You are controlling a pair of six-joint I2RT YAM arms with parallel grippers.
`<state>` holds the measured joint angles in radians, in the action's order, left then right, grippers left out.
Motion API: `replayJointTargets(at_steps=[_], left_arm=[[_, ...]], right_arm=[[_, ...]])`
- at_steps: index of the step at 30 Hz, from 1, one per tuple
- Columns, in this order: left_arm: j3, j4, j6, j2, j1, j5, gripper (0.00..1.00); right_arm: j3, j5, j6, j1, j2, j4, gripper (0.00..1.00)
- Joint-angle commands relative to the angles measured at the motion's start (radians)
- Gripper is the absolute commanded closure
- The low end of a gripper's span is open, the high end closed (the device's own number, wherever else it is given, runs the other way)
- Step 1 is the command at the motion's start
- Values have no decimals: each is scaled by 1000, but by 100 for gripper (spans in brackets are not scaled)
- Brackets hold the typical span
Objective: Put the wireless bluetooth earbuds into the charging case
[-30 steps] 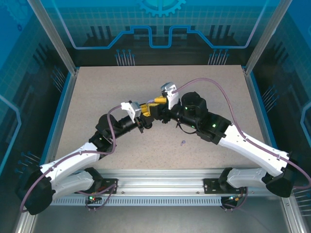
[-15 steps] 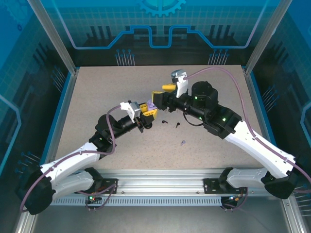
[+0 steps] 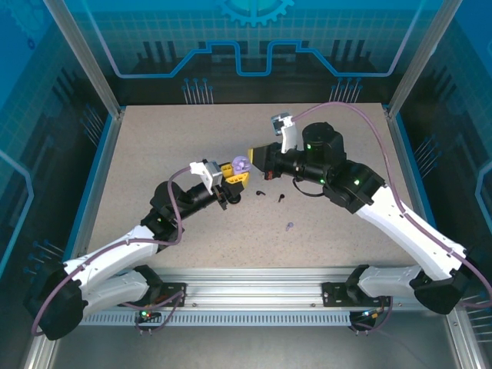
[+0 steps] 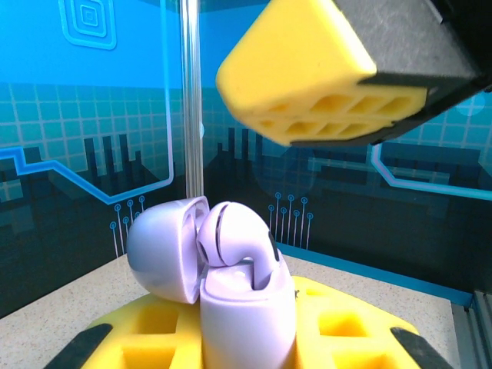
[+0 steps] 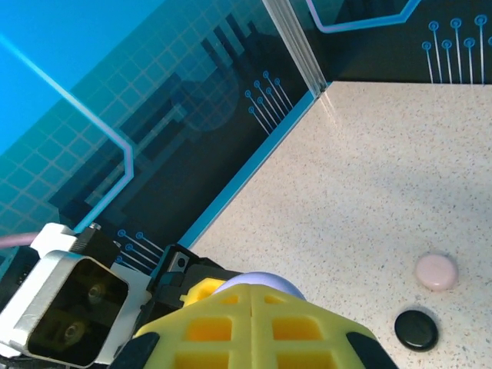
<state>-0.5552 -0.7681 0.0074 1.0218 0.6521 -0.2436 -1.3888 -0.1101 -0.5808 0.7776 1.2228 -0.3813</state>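
Mid-table, the left gripper (image 3: 234, 177) is clamped on the open lavender case (image 4: 247, 307), lid swung back, with one lavender earbud (image 4: 234, 234) seated in it; the right gripper (image 3: 255, 156), fingers pressed together and empty, hangs just right of the case. The job looks barely begun: a second lavender earbud (image 3: 289, 227) and two black earbuds (image 3: 261, 192) lie loose on the table (image 3: 154, 138), nearer the arms; a pink case (image 5: 437, 271) and a black case (image 5: 416, 329) sit side by side, contents impossible to tell.

Speckled table (image 3: 154, 154) bears two black earbuds (image 3: 260, 193), one lavender earbud (image 3: 289, 227)
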Motion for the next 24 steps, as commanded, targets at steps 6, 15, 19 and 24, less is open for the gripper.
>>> replayJointTargets(at_steps=[6,15,19,24], left_arm=[[-52,-24,29,1,10,-10,100],[-57,-21,34,-2,9,-15,100],[-58,-13,32,0,10,-22,100],[-55,-9,29,-1,10,-25,100]], right_arm=[[11,-49,-21,-11,22,-24,100],[39,-46,-28,-22,20,-21,100],[30,-68,-20,-21,35,-9,100],[19,-118,10,-21,43,15,100]])
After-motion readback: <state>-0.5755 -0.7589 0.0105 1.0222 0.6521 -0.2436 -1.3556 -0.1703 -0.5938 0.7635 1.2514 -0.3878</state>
